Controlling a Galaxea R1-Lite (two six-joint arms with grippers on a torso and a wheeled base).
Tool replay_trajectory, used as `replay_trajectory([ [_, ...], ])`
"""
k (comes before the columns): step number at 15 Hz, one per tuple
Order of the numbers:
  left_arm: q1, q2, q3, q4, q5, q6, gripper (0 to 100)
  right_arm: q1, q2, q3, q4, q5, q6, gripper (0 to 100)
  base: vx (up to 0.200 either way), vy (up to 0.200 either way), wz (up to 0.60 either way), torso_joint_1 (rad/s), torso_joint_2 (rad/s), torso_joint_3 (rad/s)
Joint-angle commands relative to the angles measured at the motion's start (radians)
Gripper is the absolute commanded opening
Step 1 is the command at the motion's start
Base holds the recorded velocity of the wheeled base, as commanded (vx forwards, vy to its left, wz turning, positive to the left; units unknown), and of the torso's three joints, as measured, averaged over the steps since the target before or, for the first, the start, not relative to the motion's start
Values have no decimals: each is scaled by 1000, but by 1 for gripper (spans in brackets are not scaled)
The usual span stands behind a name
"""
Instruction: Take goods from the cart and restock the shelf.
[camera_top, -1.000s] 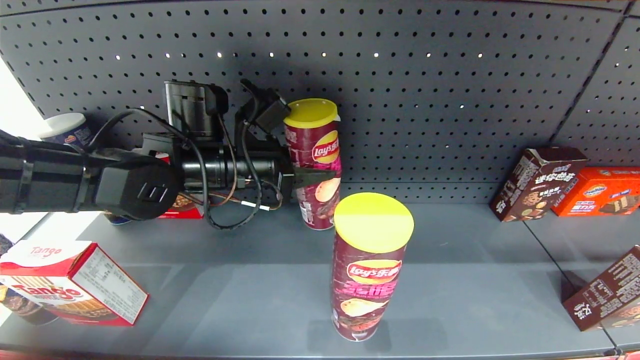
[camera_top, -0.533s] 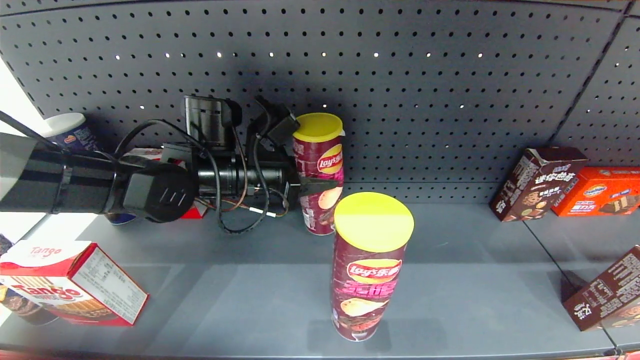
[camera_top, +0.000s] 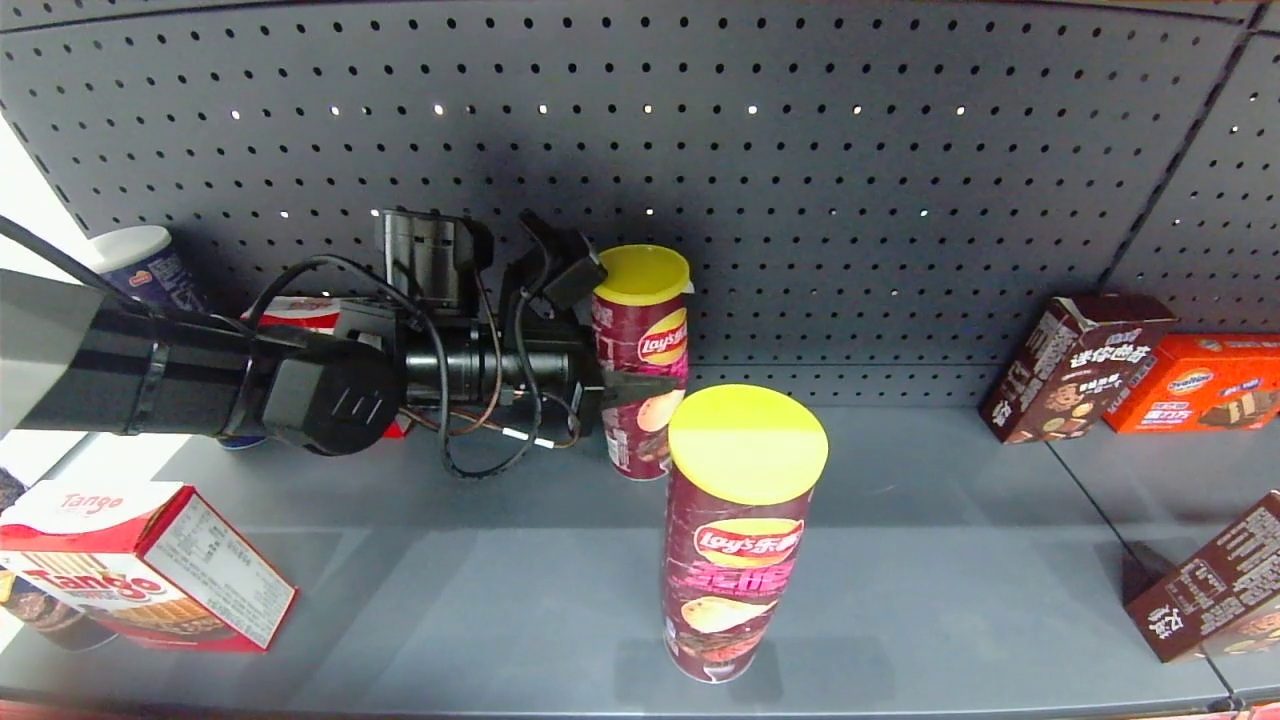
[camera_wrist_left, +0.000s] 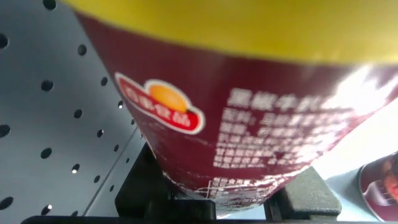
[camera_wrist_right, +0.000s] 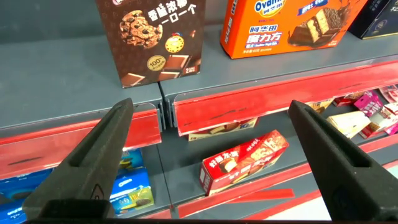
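Observation:
A maroon chips can with a yellow lid (camera_top: 642, 350) stands upright at the back of the grey shelf (camera_top: 950, 560), close to the pegboard. My left gripper (camera_top: 640, 387) is partly open around its middle, reaching in from the left. In the left wrist view the can (camera_wrist_left: 249, 124) sits between the dark fingers (camera_wrist_left: 143, 186). Whether its base rests on the shelf I cannot tell. A second, identical can (camera_top: 735, 560) stands free near the front edge, just right of the held one. My right gripper (camera_wrist_right: 214, 168) is open and holds nothing, facing lower shelf rows.
A red-and-white wafer box (camera_top: 140, 570) lies front left and a white-lidded can (camera_top: 140, 262) stands back left. A brown box and an orange box (camera_top: 1200, 385) stand back right, with another brown box (camera_top: 1215, 590) front right. The pegboard (camera_top: 850, 150) closes the back.
My left gripper has carried the can down and slightly right, toward the back of the shelf. The front can and the boxes have stayed put.

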Motion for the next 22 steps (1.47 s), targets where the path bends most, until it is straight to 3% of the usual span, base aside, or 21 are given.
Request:
replay_trajectory([
  [1, 0, -1, 20, -2, 0, 16, 100, 0, 0, 0, 0, 1, 0, 100, 0, 0, 0, 0, 0, 0],
  [6, 1, -104, 170, -65, 11, 18, 100, 0, 0, 0, 1, -1, 0, 100, 0, 0, 0, 0, 0, 0],
  [11, 11, -226, 410, -251, 178, 16, 100, 0, 0, 0, 1, 1, 0, 100, 0, 0, 0, 0, 0, 0],
  [14, 11, -229, 439, -292, 289, 11, 100, 0, 0, 0, 0, -1, 0, 100, 0, 0, 0, 0, 0, 0],
  [15, 6, -226, 436, -308, 361, 4, 100, 0, 0, 0, 1, 1, 0, 100, 0, 0, 0, 0, 0, 0],
  [18, 4, -222, 428, -334, 411, 1, 100, 0, 0, 0, 1, -1, 0, 100, 0, 0, 0, 0, 0, 0],
  [20, 1, -216, 410, -335, 453, -48, 100, 0, 0, 0, 1, 1, 0, 100, 0, 0, 0, 0, 0, 0],
  [22, 1, -205, 397, -335, 476, -53, 100, 0, 0, 0, 1, -1, 0, 100, 0, 0, 0, 0, 0, 0],
])
